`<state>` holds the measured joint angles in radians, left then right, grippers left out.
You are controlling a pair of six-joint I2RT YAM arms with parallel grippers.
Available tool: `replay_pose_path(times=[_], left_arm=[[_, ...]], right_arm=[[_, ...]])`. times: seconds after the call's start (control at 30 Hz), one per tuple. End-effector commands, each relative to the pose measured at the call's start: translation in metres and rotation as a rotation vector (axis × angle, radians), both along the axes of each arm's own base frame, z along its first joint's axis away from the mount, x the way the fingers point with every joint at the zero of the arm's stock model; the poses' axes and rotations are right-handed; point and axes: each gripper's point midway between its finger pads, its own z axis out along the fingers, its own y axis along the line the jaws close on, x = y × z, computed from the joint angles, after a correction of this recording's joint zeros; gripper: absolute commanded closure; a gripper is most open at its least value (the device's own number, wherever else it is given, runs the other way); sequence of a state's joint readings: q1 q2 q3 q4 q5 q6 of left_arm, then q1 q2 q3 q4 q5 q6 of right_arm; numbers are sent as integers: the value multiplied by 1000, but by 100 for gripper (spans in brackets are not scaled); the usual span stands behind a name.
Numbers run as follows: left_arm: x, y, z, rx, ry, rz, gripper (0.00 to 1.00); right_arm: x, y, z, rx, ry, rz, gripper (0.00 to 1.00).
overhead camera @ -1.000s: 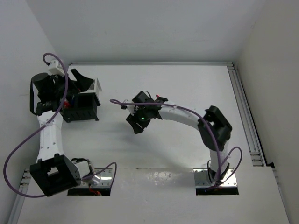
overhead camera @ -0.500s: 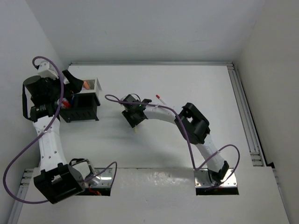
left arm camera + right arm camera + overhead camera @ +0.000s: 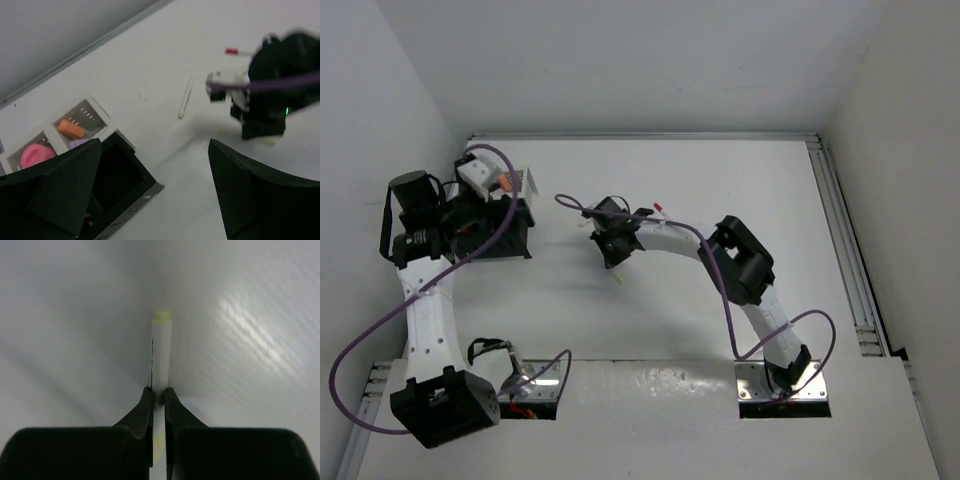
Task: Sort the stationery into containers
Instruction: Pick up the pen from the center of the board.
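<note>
Right gripper [image 3: 157, 392]: I see its jaws pinching the middle of the white marker [image 3: 161, 355].
Marker look: a thin white barrel with a pale yellow tip at the far end and a line of small dark print along one side.
Marker place: about the middle of the table [image 3: 720, 180], a little toward the left edge; I cannot tell if it touches the surface.
Left gripper [image 3: 155, 145]: jaws spread wide, holding nothing, above the black organizer [image 3: 125, 175] near the far left corner.
White bin [image 3: 97, 106]: joined to the organizer; it holds an orange piece [image 3: 71, 128] and a pink piece [image 3: 34, 155].
</note>
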<state>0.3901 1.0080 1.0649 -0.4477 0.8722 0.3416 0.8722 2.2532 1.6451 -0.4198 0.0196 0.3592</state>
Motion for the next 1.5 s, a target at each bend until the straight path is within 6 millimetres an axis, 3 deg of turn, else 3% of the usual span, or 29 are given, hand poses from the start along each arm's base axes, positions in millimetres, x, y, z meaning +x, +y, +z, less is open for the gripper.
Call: replay_pose_path(times=[0.0,0.1,0.23,0.33,0.57,0.63,1.23,1.3,1.33,1.37,1.43,1.47], left_arm=[[-38,-47,-3,318,-174,-392,6],[-60,-77,-25,458,-204,-613,7],[-80,-115,-57,655,-268,-852,7],[-86,-140,-65,736,-332,-953,10],[-96,-200,-72,807,-418,-1159,18],[-93,-208,-77,808,-421,-1177,21],[-103,-235,-118,891,-406,-1352,46],[-101,-235,-121,898,-391,-1354,58],[-99,-235,-121,903,-388,-1351,70],[-99,-235,-120,899,-380,-1342,77],[-93,-239,-112,881,-394,-1297,86],[-86,-241,-103,855,-403,-1235,96]], right_arm=[[-1,-28,24,96,102,-29,100],[-3,-37,66,253,155,-16,100],[-17,-31,123,503,326,51,100],[-28,-21,147,610,387,64,100],[-53,-3,169,744,571,61,100],[-56,-1,175,777,609,55,100],[-76,3,208,893,732,56,100],[-79,3,212,898,732,65,100],[-80,3,212,896,736,61,100],[-81,2,213,897,736,63,100],[-81,1,215,900,730,69,100],[-80,-1,214,897,729,69,100]])
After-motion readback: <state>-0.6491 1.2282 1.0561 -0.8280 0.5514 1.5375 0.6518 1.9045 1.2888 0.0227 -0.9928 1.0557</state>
